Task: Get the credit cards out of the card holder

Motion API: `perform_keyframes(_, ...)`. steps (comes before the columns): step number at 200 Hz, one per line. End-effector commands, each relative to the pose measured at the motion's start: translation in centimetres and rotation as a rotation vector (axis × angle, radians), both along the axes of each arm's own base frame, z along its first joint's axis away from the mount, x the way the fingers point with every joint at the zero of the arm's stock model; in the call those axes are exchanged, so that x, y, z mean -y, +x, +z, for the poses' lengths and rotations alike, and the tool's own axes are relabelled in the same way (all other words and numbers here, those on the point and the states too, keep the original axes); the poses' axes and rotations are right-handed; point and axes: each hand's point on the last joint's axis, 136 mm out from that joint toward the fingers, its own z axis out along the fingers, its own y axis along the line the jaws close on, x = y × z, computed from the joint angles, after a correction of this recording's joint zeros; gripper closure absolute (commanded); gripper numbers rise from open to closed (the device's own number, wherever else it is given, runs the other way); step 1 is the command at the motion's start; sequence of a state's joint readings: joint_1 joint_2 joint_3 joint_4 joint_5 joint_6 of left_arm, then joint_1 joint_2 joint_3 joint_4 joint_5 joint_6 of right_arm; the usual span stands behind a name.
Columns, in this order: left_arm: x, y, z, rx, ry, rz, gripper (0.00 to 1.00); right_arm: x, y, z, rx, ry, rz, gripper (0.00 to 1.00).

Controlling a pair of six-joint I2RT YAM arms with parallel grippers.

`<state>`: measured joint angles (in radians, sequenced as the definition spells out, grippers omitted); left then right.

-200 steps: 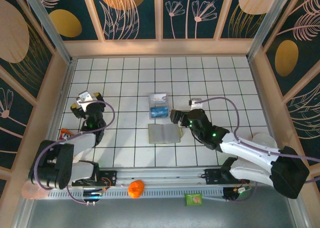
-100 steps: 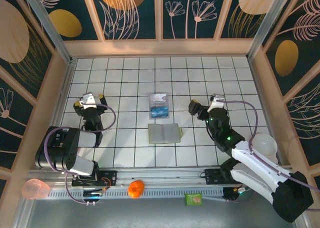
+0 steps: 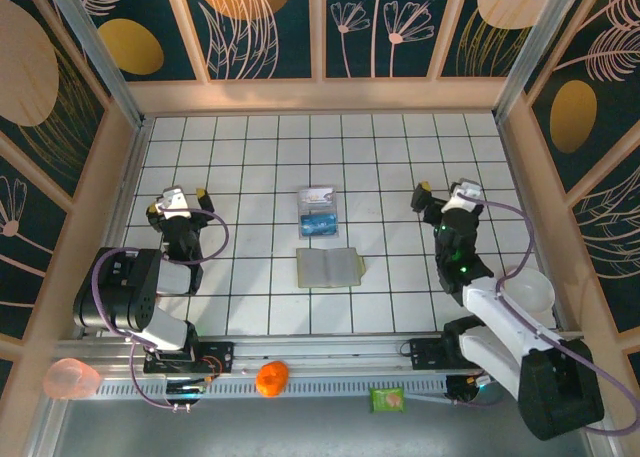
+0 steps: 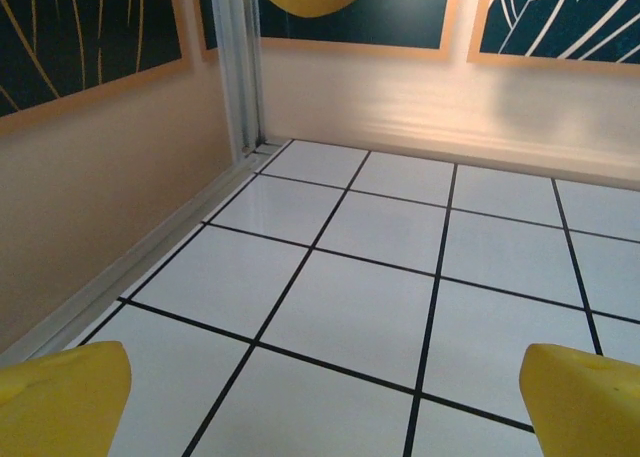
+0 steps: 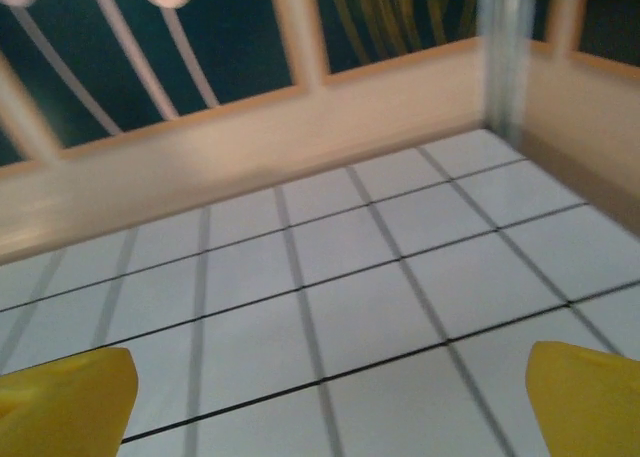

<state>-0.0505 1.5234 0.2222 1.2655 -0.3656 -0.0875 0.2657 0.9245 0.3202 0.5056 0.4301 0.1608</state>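
Note:
The card holder (image 3: pixel 329 267) lies open like a book at the table's centre, its two greyish-olive panels up. Just behind it lie the credit cards: a pale whitish one (image 3: pixel 317 197) and a blue one (image 3: pixel 319 222), overlapping. My left gripper (image 3: pixel 178 199) stands open far to the left of them, nothing between its yellow fingertips (image 4: pixel 60 397). Well to the right of the holder my right gripper (image 3: pixel 444 193) is open too, with bare tiles between its yellow fingertips (image 5: pixel 585 392).
The tiled table (image 3: pixel 250 147) is walled by a low wooden rim (image 3: pixel 320 95). An orange object (image 3: pixel 271 378) and a green packet (image 3: pixel 387 399) lie on the front rail. A pink cup (image 3: pixel 66 377) sits at front left, a white bowl (image 3: pixel 530 289) at right.
My right arm has swung away from the card holder to the right and back, its gripper still open. The left gripper has barely moved. Cards and holder have not moved.

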Motion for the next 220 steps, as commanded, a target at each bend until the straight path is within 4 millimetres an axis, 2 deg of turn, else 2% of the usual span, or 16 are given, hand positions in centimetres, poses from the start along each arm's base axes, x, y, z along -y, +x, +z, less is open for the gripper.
perform_keyframes(1, 0.1, 0.0, 1.1, 0.055, -0.025, -0.012, 0.01, 3.2, 0.5, -0.3, 0.041, -0.025, -0.076, 0.01)
perform_keyframes(17, 0.1, 0.0, 1.1, 0.054, -0.025, -0.013, 0.01, 4.7, 0.8, -1.7, 0.05, -0.024, -0.094, 0.01)
perform_keyframes(35, 0.1, 0.0, 1.0, 0.054, -0.026, -0.014, 0.01, 5.5, 1.7, -3.0, 0.04, -0.049, -0.103, 0.01)
perform_keyframes(66, 0.1, 0.0, 1.0, 0.053, -0.025, -0.013, 0.01, 4.9, 3.7, -3.3, 0.074, -0.077, -0.035, 0.01)
perform_keyframes(81, 0.1, 0.0, 1.0, 0.052, -0.025, -0.013, 0.01, 4.3, 5.0, -4.8, 0.03, -0.068, 0.02, 0.01)
perform_keyframes(102, 0.1, 0.0, 1.0, 0.053, -0.026, -0.014, 0.01, 3.1, 4.6, -6.5, 0.037, -0.073, 0.105, 0.01)
perform_keyframes(113, 0.1, 0.0, 1.0, 0.052, -0.026, -0.013, 0.01, 3.1, 4.3, -6.1, 0.083, -0.078, 0.114, 0.01)
perform_keyframes(121, 0.1, 0.0, 1.0, 0.052, -0.026, -0.012, 0.01, 3.3, 4.3, -6.7, 0.054, -0.07, 0.098, 0.01)
perform_keyframes(149, 0.1, 0.2, 0.9, 0.048, -0.027, -0.014, 0.01, 3.5, 4.2, -6.5, 0.065, -0.073, 0.089, 0.01)
perform_keyframes(167, 0.1, 0.1, 1.0, 0.052, -0.027, -0.013, 0.01, 4.4, 3.8, -6.3, 0.078, -0.07, 0.018, 0.01)
perform_keyframes(220, 0.1, 0.0, 1.0, 0.052, -0.025, -0.013, 0.01, 4.4, 3.9, -6.2, 0.079, -0.069, 0.018, 0.01)
